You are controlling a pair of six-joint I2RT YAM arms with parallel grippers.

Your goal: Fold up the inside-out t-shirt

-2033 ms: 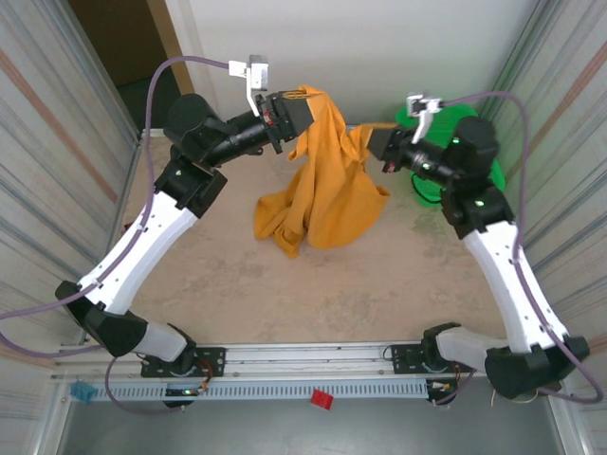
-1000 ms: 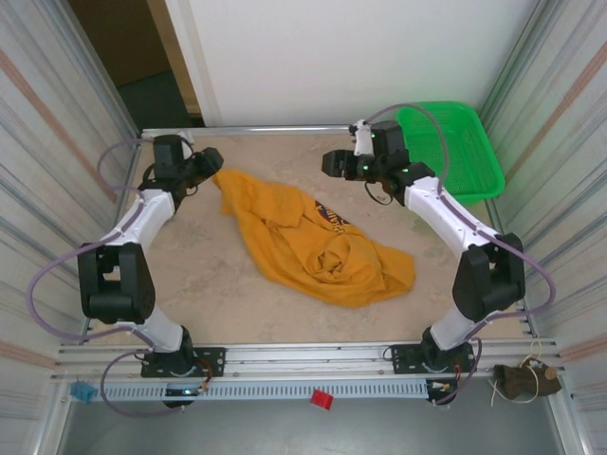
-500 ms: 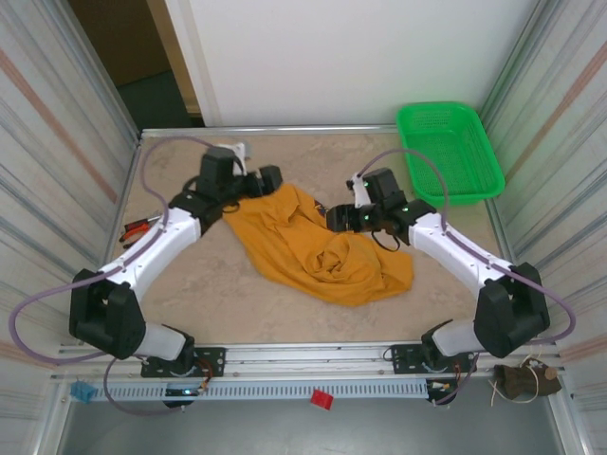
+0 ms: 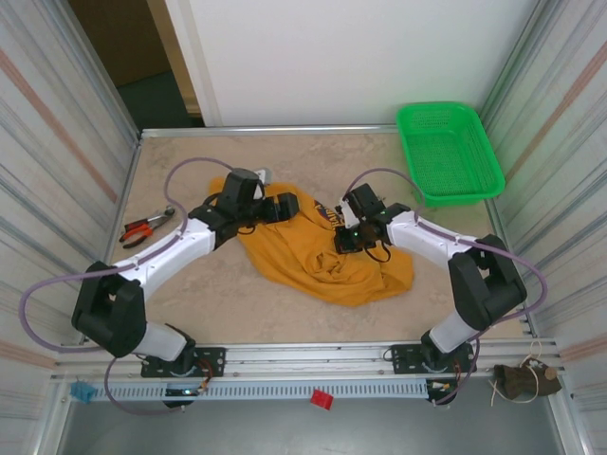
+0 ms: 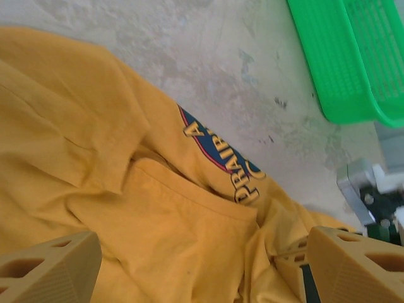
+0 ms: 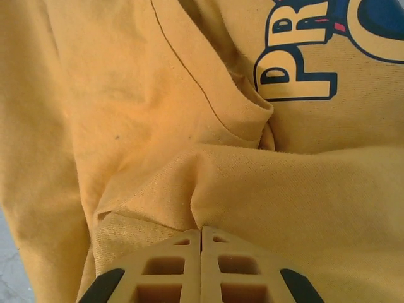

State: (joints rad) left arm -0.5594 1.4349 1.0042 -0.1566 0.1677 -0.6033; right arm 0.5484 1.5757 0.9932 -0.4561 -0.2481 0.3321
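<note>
The mustard cotton t-shirt [image 4: 313,261], soft and matte, lies in a crumpled mound in the middle of the mottled beige desk [image 4: 237,313]. Its navy print with yellow letters is half buried in folds. The left claw [image 4: 285,207], ribbed tan fingers spread wide, hovers over its far-left part. The right claw [image 6: 202,232] is pressed together at a puckered cloth ridge.

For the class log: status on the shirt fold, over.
Left fingers open over shirt. Right fingers shut at a crease. Shirt crumpled, unfolded. Pliers, basket apart.
</note>
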